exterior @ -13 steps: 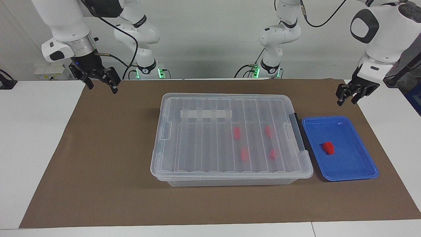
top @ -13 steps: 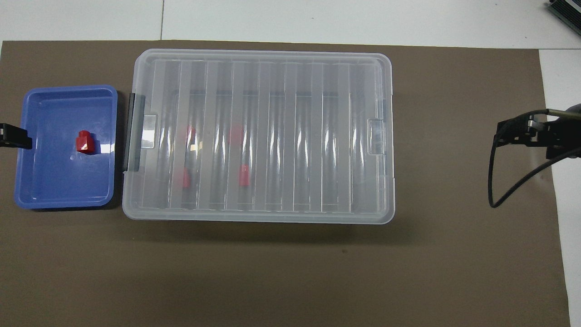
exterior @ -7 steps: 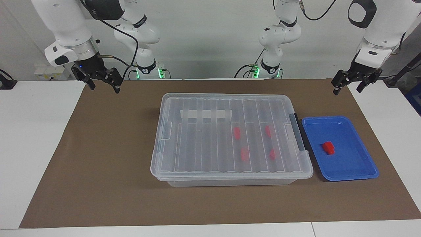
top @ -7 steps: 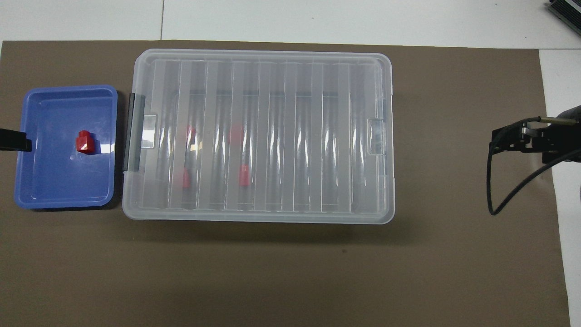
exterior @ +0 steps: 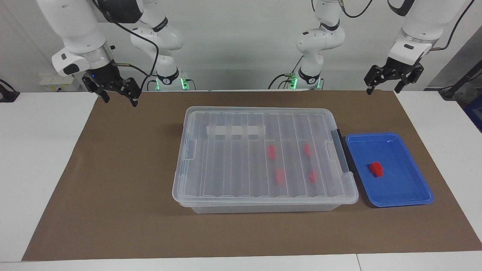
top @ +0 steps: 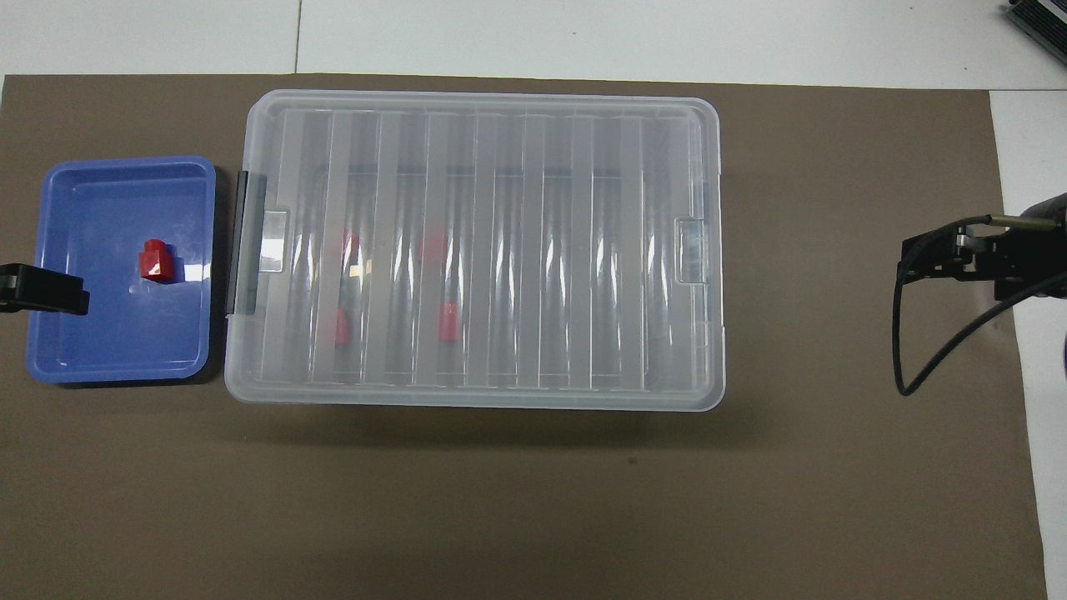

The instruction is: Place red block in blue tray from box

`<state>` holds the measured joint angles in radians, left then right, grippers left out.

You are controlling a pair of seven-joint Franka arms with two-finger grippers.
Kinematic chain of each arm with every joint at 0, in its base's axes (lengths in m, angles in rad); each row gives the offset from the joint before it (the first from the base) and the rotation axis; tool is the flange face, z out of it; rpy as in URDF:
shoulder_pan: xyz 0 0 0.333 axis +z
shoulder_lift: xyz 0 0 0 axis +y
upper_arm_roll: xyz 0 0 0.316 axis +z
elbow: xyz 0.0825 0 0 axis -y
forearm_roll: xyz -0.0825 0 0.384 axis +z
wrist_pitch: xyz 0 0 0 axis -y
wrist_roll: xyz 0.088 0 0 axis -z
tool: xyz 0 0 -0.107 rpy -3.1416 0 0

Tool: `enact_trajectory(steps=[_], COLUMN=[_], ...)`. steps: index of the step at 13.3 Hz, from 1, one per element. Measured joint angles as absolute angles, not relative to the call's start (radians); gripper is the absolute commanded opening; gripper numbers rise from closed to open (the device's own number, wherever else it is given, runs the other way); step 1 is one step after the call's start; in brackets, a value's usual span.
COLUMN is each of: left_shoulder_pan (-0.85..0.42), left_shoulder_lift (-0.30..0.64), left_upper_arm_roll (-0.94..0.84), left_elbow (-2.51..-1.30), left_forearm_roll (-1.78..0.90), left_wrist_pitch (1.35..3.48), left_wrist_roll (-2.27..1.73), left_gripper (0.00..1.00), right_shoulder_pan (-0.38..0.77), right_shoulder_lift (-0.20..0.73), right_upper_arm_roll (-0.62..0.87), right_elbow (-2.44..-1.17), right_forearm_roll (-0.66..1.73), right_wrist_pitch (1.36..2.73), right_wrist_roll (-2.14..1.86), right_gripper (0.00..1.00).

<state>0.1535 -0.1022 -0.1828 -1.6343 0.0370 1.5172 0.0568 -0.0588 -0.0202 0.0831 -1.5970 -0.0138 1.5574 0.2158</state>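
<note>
One red block [exterior: 375, 168] [top: 155, 260] lies loose in the blue tray [exterior: 397, 184] [top: 108, 333], which sits beside the latch end of the box [exterior: 233, 158] [top: 517, 250]. The box's ribbed clear lid is on, and several more red blocks [exterior: 271, 151] show through it. My left gripper [exterior: 382, 89] [top: 42, 288] hangs open and empty, high over the mat at the left arm's end, clear of the tray. My right gripper [exterior: 118, 101] [top: 938, 258] waits open and empty over the mat's right side at the right arm's end.
A brown mat [exterior: 124, 180] covers the white table [exterior: 41, 158] under everything. A black latch [exterior: 340, 150] runs along the box end that faces the tray. A black cable [top: 904, 367] loops down from the right gripper.
My left gripper has risen and drawn back from the tray toward the robots, and its fingers have spread wider. The right gripper has barely shifted. The blocks, tray and box have not moved.
</note>
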Motion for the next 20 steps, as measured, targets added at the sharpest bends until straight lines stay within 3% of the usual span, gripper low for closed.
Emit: enact_trajectory(steps=[4, 10, 20], left_shoulder_pan=[0.065, -0.011, -0.059], left_shoulder_lift=[-0.061, 0.090, 0.093], left_upper_arm_roll=[-0.091, -0.004, 0.025], left_elbow=[-1.534, -1.456, -1.490], left_forearm_roll=[0.038, 0.032, 0.019], left_wrist_pitch=[1.438, 1.396, 1.418], left_wrist_roll=[0.056, 0.052, 0.047], left_gripper=[1.00, 1.00, 1.00], right_shoulder_pan=[-0.058, -0.057, -0.058], right_shoulder_lift=[-0.020, -0.020, -0.020], right_upper_arm_roll=[0.085, 0.086, 0.086], right_elbow=[-1.597, -1.600, -1.606], right_forearm_roll=[-0.014, -0.014, -0.014], right_wrist_pitch=[1.557, 1.557, 1.557], right_wrist_roll=[0.215, 0.202, 0.202], right_gripper=[1.00, 1.00, 1.00])
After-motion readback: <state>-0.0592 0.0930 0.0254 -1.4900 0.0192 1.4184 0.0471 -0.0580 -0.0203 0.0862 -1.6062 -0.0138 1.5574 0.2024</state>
